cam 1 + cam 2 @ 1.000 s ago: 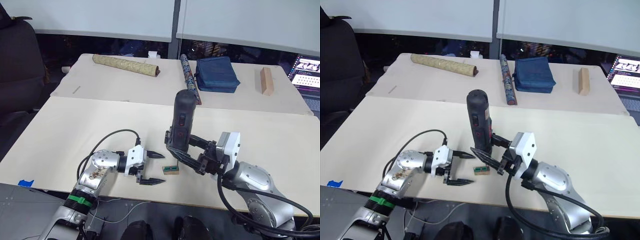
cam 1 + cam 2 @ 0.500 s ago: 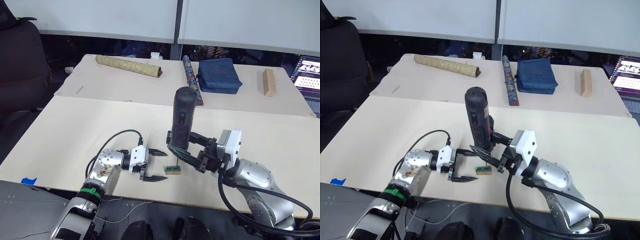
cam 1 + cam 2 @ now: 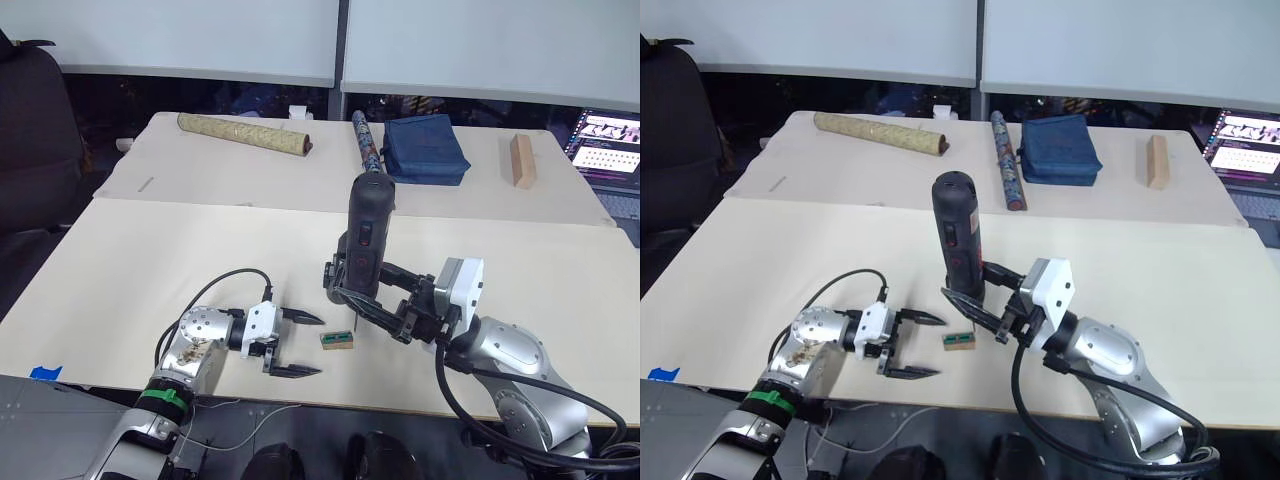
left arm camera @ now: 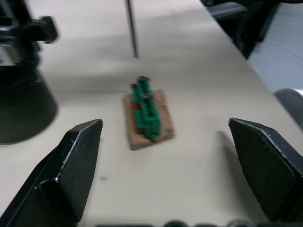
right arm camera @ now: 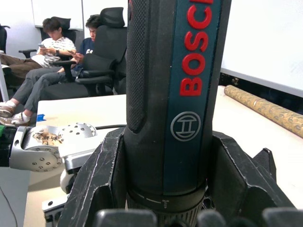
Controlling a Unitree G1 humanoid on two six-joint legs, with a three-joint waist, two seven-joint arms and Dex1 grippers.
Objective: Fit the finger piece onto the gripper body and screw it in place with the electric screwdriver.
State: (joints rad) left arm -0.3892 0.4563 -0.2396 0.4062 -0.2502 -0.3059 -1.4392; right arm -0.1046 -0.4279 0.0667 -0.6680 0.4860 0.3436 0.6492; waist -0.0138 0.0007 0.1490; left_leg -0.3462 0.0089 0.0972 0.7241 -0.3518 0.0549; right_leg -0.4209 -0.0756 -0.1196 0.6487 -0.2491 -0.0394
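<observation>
At the near edge of the table (image 3: 120, 260), the left tool (image 3: 293, 344) lies wide open, holding nothing. Just past it sits a small green-and-brown block (image 3: 338, 340). The right tool (image 3: 975, 305) is closed around the electric screwdriver (image 3: 364, 240), standing upright, bit pointing down beside the block. I can't spot the finger piece or gripper body, so nothing looks fitted yet. Far back lie two rolled tubes (image 3: 242, 133), a blue pouch (image 3: 425, 148) and a wood block (image 3: 520, 160).
</observation>
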